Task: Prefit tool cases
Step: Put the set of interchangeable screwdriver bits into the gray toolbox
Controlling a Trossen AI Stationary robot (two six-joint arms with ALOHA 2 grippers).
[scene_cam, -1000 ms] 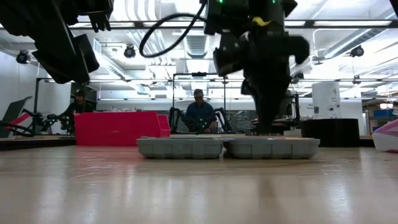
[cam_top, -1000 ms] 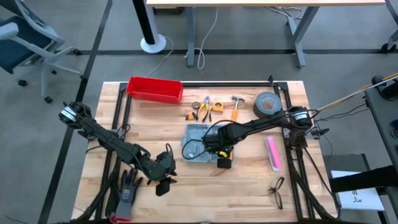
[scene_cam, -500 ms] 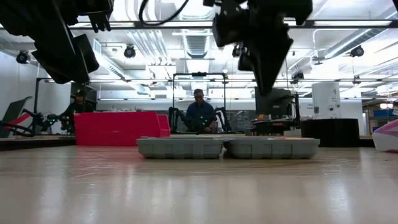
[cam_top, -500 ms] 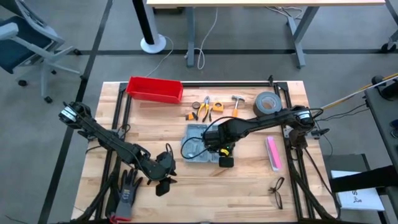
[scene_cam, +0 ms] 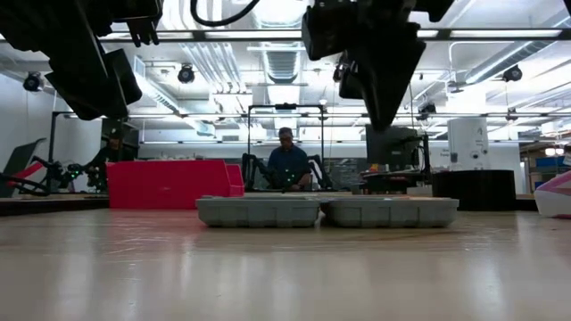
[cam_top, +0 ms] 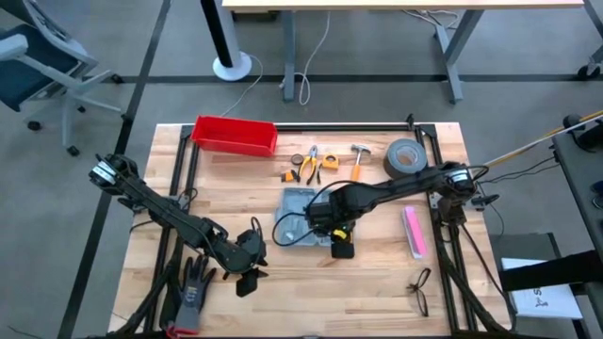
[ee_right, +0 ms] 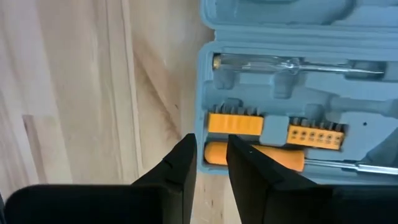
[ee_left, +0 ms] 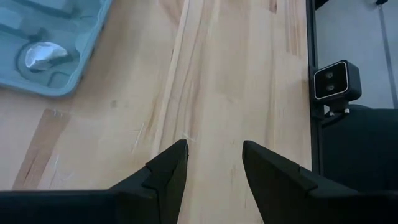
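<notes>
We see a light wood bench [cam_top: 377, 273] w/ a black frame round it. The small grey-blue plastic tool case [cam_top: 300, 217] lies open and flat near the middle of the bench. In the low view its two halves [scene_cam: 326, 211] sit side by side on the wood.

The right end effector [cam_top: 332, 226] hangs just over the case, at the case edge nearest the front of the bench. Its two dark fingers [ee_right: 180, 171] stand a little apart w/ a thin gap, and nothing is between them, so it grips nothing. In the right wrist view we see, inside the case, an orange-handled screwdriver [ee_right: 261, 155], orange bit holders [ee_right: 273, 129] and a clear-handled tool [ee_right: 292, 64] lying in their slots.

The left end effector [cam_top: 247, 266] waits near the front edge of the bench, left of the case and well apart from it. Its fingers [ee_left: 165, 171] are spread w/ bare wood between them, so it holds nothing. A corner of the case [ee_left: 50, 43] shows in the left wrist view.

A long red plastic bin [cam_top: 235, 135] sits at the back left corner. Near the back edge lie orange-handled pliers [cam_top: 314, 162], a small hammer w/ an orange handle [cam_top: 358, 162] and a grey roll of tape [cam_top: 405, 158]. A pink flat thing [cam_top: 414, 232] lies near the right edge. Black glasses [cam_top: 420, 290] lie near the front right corner, and a grey work glove [cam_top: 192, 284] near the front left corner.

A person [scene_cam: 287, 165] sits far behind the bench in the low view.
</notes>
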